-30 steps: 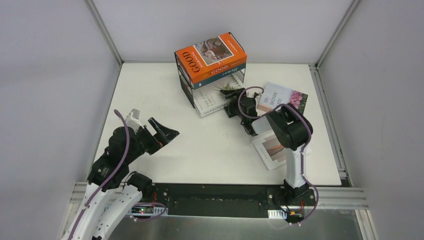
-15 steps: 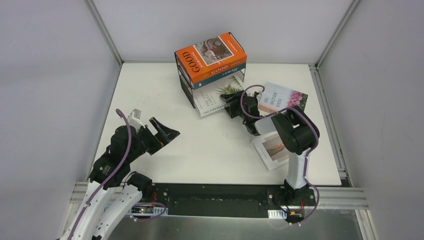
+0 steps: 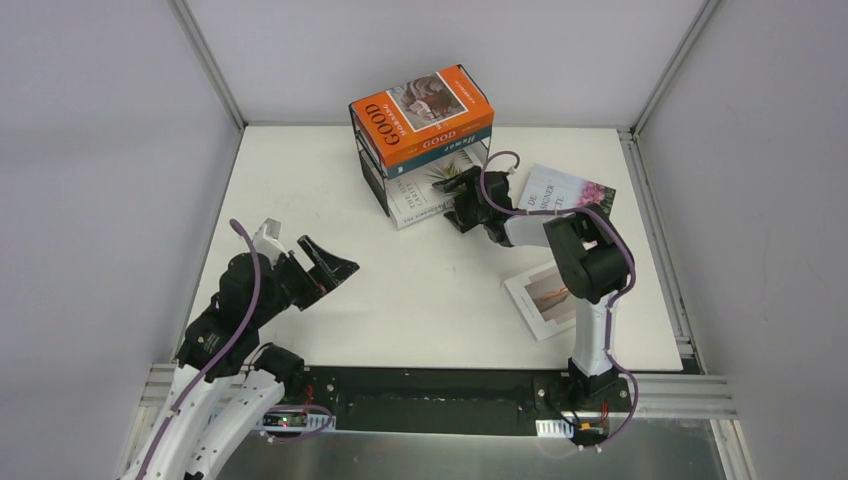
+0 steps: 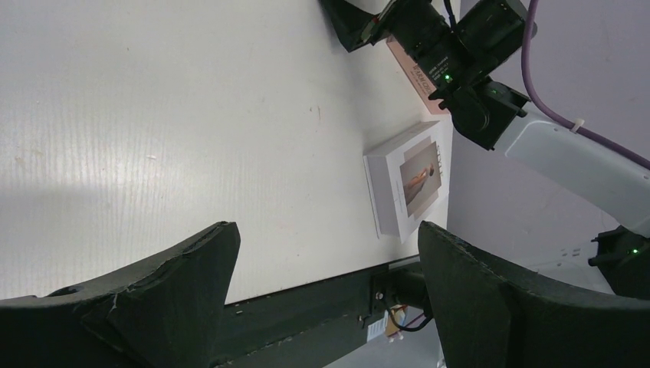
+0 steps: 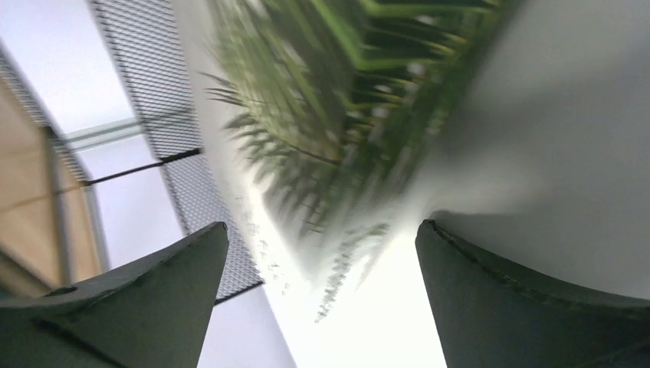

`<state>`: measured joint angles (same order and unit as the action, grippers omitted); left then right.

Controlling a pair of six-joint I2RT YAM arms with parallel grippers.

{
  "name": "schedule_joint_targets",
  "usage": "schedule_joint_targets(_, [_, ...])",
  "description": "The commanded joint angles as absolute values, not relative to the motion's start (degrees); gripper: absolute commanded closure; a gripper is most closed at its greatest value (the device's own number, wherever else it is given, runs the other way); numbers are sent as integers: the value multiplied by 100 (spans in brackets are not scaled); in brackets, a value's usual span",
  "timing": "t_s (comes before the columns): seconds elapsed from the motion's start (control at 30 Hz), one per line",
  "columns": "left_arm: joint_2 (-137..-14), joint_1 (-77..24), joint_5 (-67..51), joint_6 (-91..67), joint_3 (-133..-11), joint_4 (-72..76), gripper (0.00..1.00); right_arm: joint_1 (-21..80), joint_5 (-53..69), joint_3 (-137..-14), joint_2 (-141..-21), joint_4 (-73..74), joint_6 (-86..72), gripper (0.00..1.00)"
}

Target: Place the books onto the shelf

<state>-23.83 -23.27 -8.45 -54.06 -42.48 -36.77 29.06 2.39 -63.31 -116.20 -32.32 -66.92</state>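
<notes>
The shelf (image 3: 372,168) stands at the back of the table, black wire with wooden boards. The orange book (image 3: 420,112) lies on its top with the dark teal book (image 3: 452,141) under it. The white palm-leaf book (image 3: 418,196) lies flat, its far end under the shelf's lower tier. My right gripper (image 3: 462,207) is at that book's near right end, jaws open, the leafy cover (image 5: 345,92) filling its view between the fingers. The pink-flower book (image 3: 567,193) and the white figure-photo book (image 3: 545,298) lie on the table to the right. My left gripper (image 3: 318,265) hovers open and empty.
Grey walls close the table on three sides. In the left wrist view the figure-photo book (image 4: 408,182) lies near the table's front edge, with the right arm (image 4: 467,69) beyond it. Shelf mesh (image 5: 146,84) and wood (image 5: 31,176) show left of the right gripper (image 5: 322,238).
The right gripper has barely advanced toward the shelf, and the palm-leaf book has barely shifted. The left arm has barely moved.
</notes>
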Motion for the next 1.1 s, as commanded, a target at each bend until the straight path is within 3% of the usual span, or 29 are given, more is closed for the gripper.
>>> schedule_joint_targets(0.0, [-2477,-2328,-836,-5368,-4240,-3674,10,2890,446,-6671,-11213,-1718,-6252,2])
schedule_joint_targets(0.37, [-2436,-2327,-795,-5368,-4199,-3674,9,2943,141,-6211,-10552,-1483,-5567,2])
schedule_joint_targets(0.57, [-2521,-2333,-738,-5366,-4201,-3669,9,3081,-305,-5900,-10011,-1309,-4394,11])
schedule_joint_targets(0.6, [-2542,-2330,-740,-5358,-4213,-3666,9,3110,-336,-5919,-9996,-1203,-4142,18])
schedule_joint_targets(0.7, [-2583,-2329,-743,-5345,-4210,-3633,9,3189,-269,-6118,-10077,-804,-3419,63])
schedule_joint_targets(0.77, [-2613,-2334,-759,-5348,-4192,-3607,9,3209,-384,-6156,-10150,-602,-3143,87])
schedule_joint_targets(0.8, [-2619,-2334,-776,-5354,-4188,-3592,10,3211,-451,-6154,-10182,-545,-3080,93])
schedule_joint_targets(1.07, [-2651,-2329,-859,-5384,-4192,-3524,10,3217,-635,-6493,-10599,-680,-3031,93])
